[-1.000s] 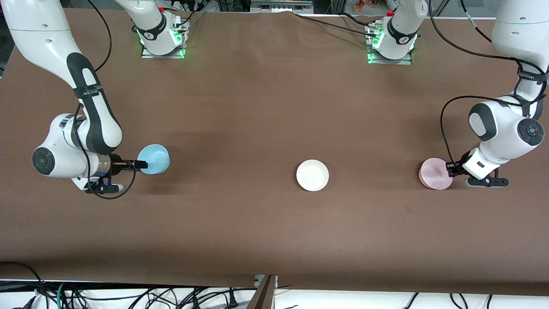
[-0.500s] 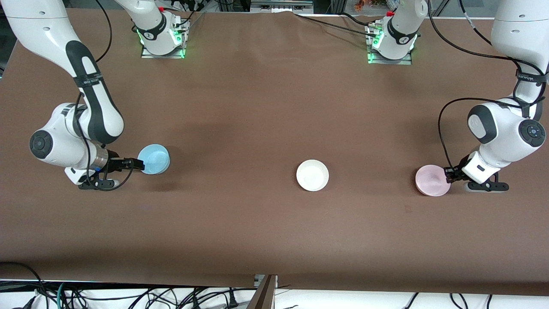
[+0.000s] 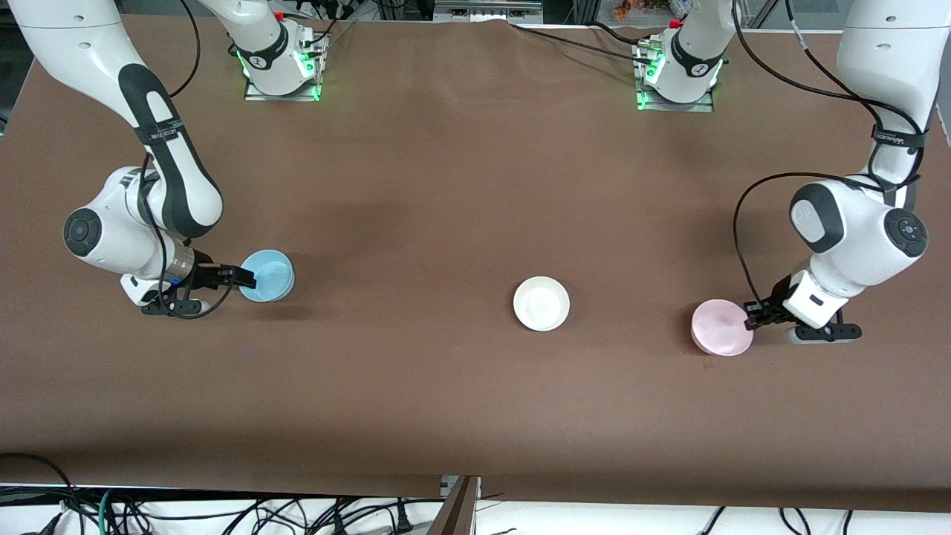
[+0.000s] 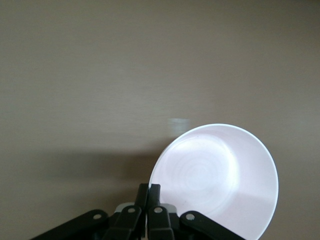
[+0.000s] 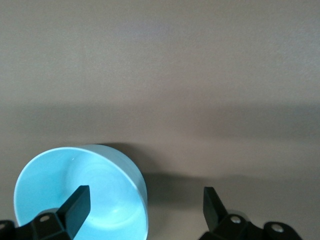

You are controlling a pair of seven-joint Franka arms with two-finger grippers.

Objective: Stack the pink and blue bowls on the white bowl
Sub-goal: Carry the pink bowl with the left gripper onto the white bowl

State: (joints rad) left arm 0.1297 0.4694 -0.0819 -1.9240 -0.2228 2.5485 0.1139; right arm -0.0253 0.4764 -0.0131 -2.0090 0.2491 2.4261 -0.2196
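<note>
The white bowl (image 3: 541, 303) sits upright on the brown table near its middle. My left gripper (image 3: 752, 316) is shut on the rim of the pink bowl (image 3: 719, 327) and holds it low over the table, between the white bowl and the left arm's end. The left wrist view shows the shut gripper (image 4: 148, 192) pinching the rim of the pink bowl (image 4: 220, 175). The blue bowl (image 3: 267, 275) rests on the table toward the right arm's end. My right gripper (image 3: 247, 279) is open, one finger inside the blue bowl (image 5: 80, 195) and one outside; it straddles the rim in the right wrist view (image 5: 144, 197).
The brown table cloth (image 3: 416, 186) is bare around the three bowls. The two arm bases (image 3: 281, 70) (image 3: 677, 74) stand at the table's edge farthest from the front camera. Cables hang past the edge nearest to the camera.
My left gripper has carried the pink bowl toward the white bowl. My right arm's wrist has shifted, but its open gripper stays at the blue bowl, which has not moved.
</note>
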